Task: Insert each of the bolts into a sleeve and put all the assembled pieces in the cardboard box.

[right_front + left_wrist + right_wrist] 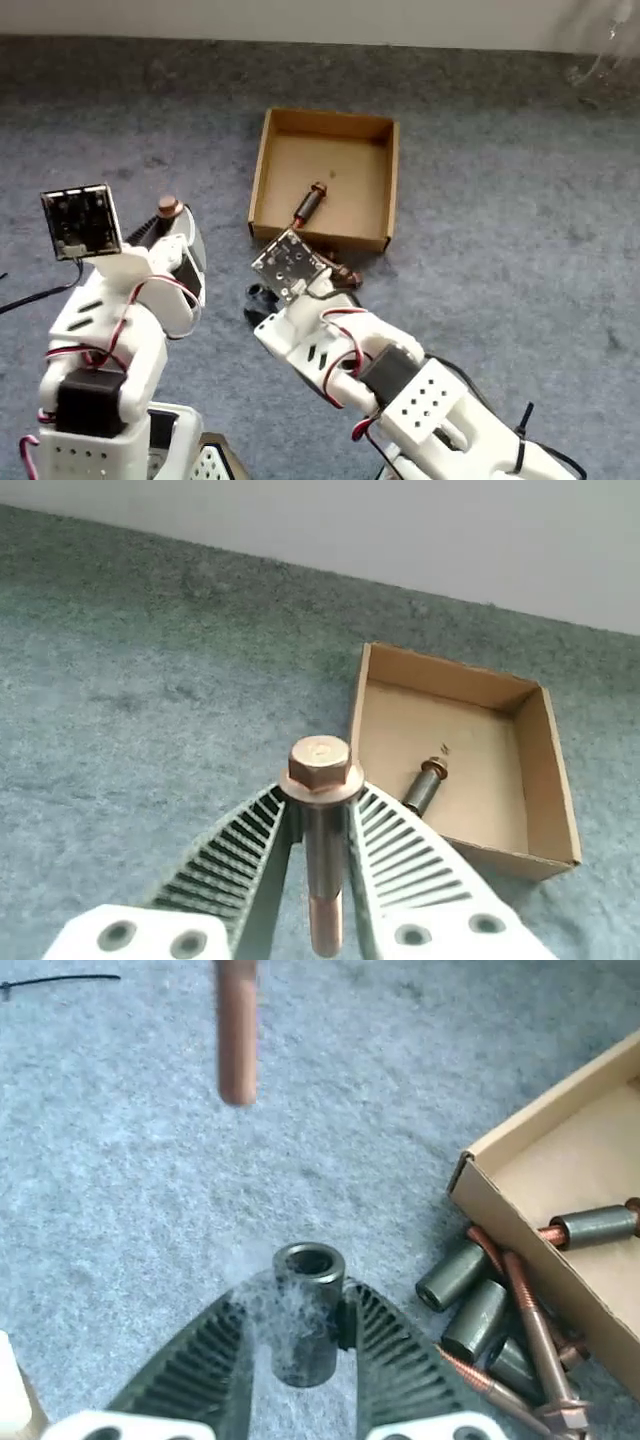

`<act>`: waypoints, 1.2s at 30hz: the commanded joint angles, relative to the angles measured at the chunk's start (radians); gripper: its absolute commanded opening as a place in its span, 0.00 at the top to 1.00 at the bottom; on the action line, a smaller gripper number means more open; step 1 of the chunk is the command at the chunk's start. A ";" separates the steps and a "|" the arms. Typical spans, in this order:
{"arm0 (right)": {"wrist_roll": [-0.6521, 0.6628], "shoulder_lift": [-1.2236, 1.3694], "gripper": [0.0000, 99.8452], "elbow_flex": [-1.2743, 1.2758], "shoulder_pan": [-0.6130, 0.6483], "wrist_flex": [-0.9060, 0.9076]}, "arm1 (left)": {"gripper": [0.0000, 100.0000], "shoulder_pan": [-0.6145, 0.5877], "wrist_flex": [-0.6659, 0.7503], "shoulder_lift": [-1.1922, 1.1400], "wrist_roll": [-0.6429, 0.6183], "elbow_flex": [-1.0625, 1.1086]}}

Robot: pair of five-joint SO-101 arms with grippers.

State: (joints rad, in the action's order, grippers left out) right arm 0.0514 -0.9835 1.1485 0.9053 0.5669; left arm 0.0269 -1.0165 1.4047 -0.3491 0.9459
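Left gripper [318,815], left of cardboard box [262,170]: jaws pinching copper bolt [320,772] by shaft, head sticking out past fingertips. Right gripper [298,1305], just off box's near-left corner: jaws clamped on grey sleeve [308,1265], open end past fingertips. Loose sleeves [470,1295] and spare bolts [530,1310] heaped against box's near wall, outside. Inside box: one assembled piece [308,206] lying on floor.

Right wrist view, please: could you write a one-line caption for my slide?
Right gripper grips a sleeve near a copper bolt; spare sleeves and bolts lie beside the cardboard box.
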 commanded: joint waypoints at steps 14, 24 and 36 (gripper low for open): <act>-0.002 -0.039 1.00 0.038 0.013 -0.085 | 1.00 0.202 0.040 0.303 0.040 0.177; -0.012 -0.042 1.00 0.044 -0.031 -0.085 | 1.00 0.282 0.044 0.302 0.043 0.203; -0.066 -0.363 1.00 0.165 -0.024 -0.171 | 1.00 0.282 0.044 0.302 0.043 0.208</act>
State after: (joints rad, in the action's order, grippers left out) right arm -0.0084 -1.2459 1.3295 0.8899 0.4350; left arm 0.2923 -0.9858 1.7116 -0.3168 1.1561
